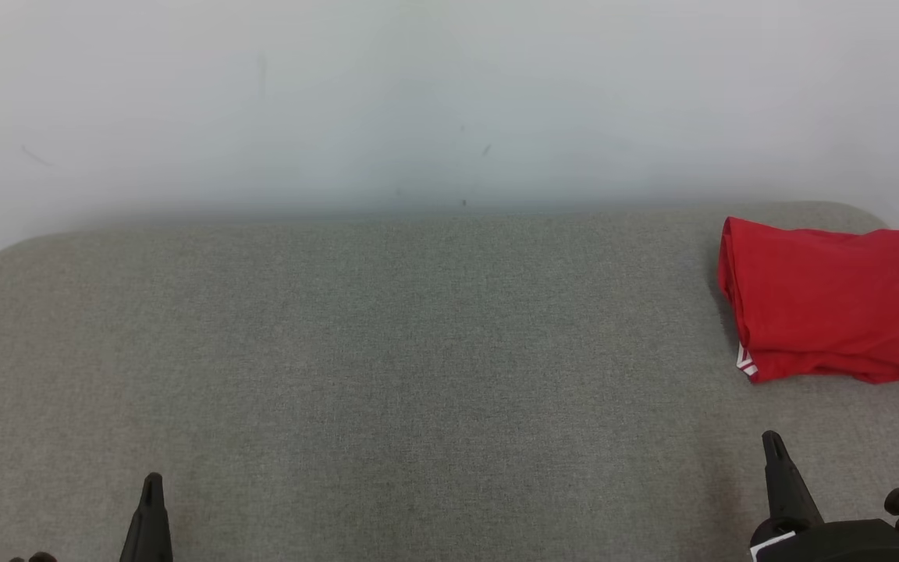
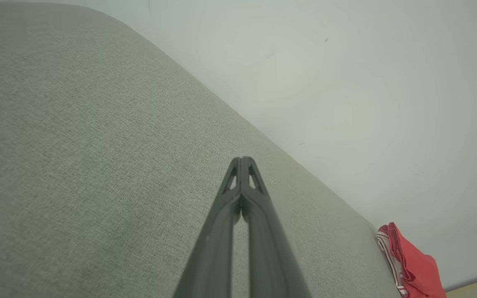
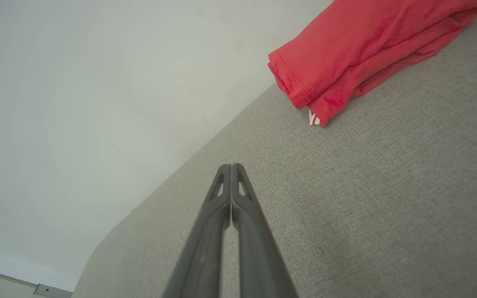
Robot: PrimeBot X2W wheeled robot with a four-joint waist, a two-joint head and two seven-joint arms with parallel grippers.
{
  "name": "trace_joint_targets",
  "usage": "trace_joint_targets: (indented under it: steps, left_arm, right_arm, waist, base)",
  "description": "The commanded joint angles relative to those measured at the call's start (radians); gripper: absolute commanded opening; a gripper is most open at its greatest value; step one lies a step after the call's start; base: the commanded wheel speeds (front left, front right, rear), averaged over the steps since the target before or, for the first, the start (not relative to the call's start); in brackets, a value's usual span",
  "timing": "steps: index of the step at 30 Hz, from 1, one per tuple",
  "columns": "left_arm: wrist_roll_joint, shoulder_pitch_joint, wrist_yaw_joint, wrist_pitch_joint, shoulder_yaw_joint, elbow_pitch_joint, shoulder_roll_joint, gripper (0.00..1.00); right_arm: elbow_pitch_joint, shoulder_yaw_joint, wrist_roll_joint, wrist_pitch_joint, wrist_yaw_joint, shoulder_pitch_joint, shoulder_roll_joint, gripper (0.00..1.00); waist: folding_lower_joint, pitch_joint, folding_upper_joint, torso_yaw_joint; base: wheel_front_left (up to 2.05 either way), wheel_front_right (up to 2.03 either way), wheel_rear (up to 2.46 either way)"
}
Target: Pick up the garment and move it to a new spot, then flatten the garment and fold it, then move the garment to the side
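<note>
Left fingers [image 2: 242,162]: closed tip to tip, nothing between them; held above the bare fabric, pointing toward the far edge.
Left fingers, head view [image 1: 152,488]: one dark tip showing at the lower left, over the near part of the worktop.
Right fingers [image 3: 231,168]: closed tip to tip, empty; pointing toward the far edge, garment up and to the right of the tips and well apart from them.
Right fingers, head view [image 1: 772,445]: dark tip at the lower right, nearer the camera than the garment, no contact.
Garment [image 1: 832,300]: red, folded into a rough rectangle with stacked layers showing along its left edge; lies flat at the far right corner of the worktop.
Garment detail: white striped trim [image 1: 746,364] peeking out at the near left corner.
Worktop [image 1: 387,351]: covered in grey woven fabric, rounded far corners.
Wall [image 1: 418,94]: pale, plain, just behind the worktop's far edge.
</note>
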State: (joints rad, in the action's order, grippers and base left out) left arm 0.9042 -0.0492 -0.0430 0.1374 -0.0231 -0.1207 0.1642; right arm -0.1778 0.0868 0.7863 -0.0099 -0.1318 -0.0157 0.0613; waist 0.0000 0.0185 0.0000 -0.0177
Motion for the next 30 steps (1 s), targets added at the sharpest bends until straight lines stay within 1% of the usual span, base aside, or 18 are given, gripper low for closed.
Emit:
trace_joint_targets:
  steps: [1,30]
  left_arm:
    - [0.033,0.03,-0.005,-0.005,0.003,0.005,0.001,0.0]
    - [0.324,0.07,-0.041,-0.054,-0.005,-0.031,-0.048,0.0]
  right_arm:
    - [0.009,0.009,0.039,0.008,0.001,0.029,0.007,0.0]
    - [-0.008,0.073,0.372,0.107,0.001,0.052,0.005,0.0]
  waist:
    - [0.0,0.0,0.0,0.0]
    - [0.0,-0.008,0.0,0.006]
  base:
    - [0.0,0.0,0.0]
    - [0.0,0.0,0.0]
